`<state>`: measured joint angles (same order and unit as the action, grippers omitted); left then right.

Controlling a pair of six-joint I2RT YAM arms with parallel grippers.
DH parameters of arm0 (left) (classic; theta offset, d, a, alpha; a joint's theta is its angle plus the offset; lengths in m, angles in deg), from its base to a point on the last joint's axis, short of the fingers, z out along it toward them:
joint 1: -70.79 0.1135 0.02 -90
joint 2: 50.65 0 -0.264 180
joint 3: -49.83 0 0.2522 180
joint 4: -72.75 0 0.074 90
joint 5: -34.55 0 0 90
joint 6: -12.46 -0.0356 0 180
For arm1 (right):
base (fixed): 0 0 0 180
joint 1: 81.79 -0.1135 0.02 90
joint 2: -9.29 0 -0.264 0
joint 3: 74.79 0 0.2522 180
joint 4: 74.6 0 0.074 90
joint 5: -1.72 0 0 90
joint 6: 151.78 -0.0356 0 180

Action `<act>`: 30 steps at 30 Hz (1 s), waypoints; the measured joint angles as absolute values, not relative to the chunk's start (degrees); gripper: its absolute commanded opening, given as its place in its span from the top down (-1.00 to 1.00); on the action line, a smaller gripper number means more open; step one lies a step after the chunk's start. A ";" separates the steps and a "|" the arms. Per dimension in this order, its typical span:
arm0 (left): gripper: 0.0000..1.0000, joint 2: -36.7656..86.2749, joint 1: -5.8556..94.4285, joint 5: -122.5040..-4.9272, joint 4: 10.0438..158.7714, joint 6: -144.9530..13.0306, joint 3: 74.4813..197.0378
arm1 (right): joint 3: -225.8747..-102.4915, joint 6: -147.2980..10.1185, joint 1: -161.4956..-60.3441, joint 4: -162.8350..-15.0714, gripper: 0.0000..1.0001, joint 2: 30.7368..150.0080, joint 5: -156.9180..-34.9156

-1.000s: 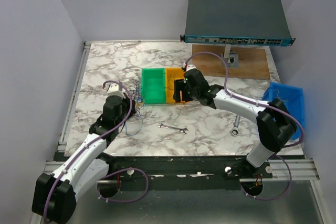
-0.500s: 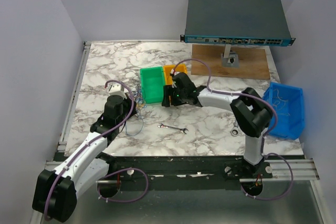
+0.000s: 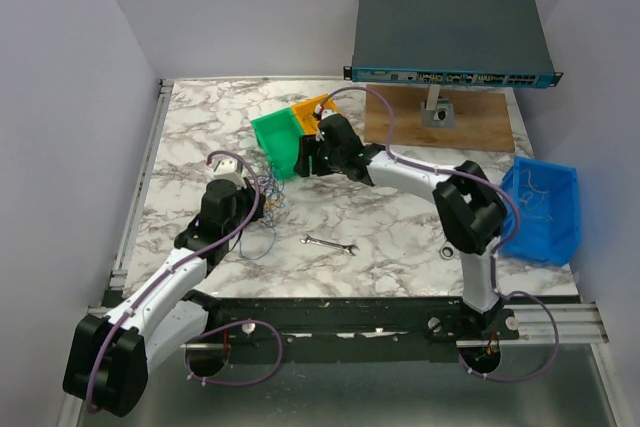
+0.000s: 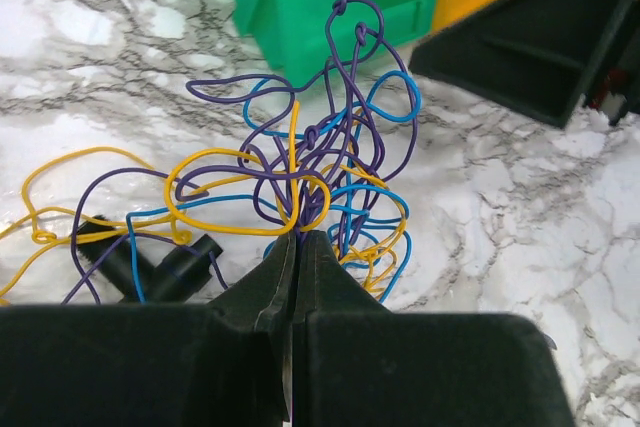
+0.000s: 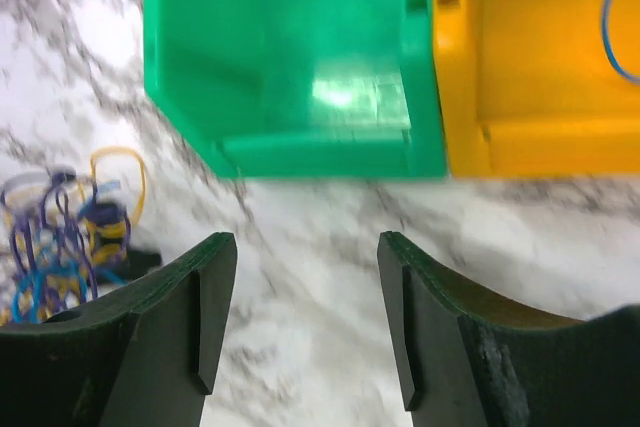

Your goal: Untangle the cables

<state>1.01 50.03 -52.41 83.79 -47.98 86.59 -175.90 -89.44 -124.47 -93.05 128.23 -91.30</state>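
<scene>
Though pinched, the cables point(image 4: 294, 169) knot — purple, blue, yellow.

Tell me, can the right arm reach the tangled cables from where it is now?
Probably yes: its open end effector hangs over bare marble beside the green bin, and the cables lie close by with nothing between.

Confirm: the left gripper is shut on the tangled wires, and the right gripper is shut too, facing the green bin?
Not quite. The right gripper is open, not shut: the right wrist view shows its jaws spread wide, facing the green bin. The left gripper is indeed shut on the tangled wires.
</scene>
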 measured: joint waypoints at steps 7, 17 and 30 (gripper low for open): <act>1.00 3.02 49.97 -61.45 78.81 -48.88 86.59 | -157.93 -86.18 -124.47 -90.03 -0.28 110.33 -92.64; 1.00 5.77 48.46 -71.22 73.78 -49.75 86.59 | -145.43 -84.36 -124.47 -78.53 0.05 99.46 -101.79; 1.00 5.71 46.64 -73.74 71.44 -51.21 86.59 | -143.92 -84.43 -124.47 -73.94 0.99 100.10 -104.22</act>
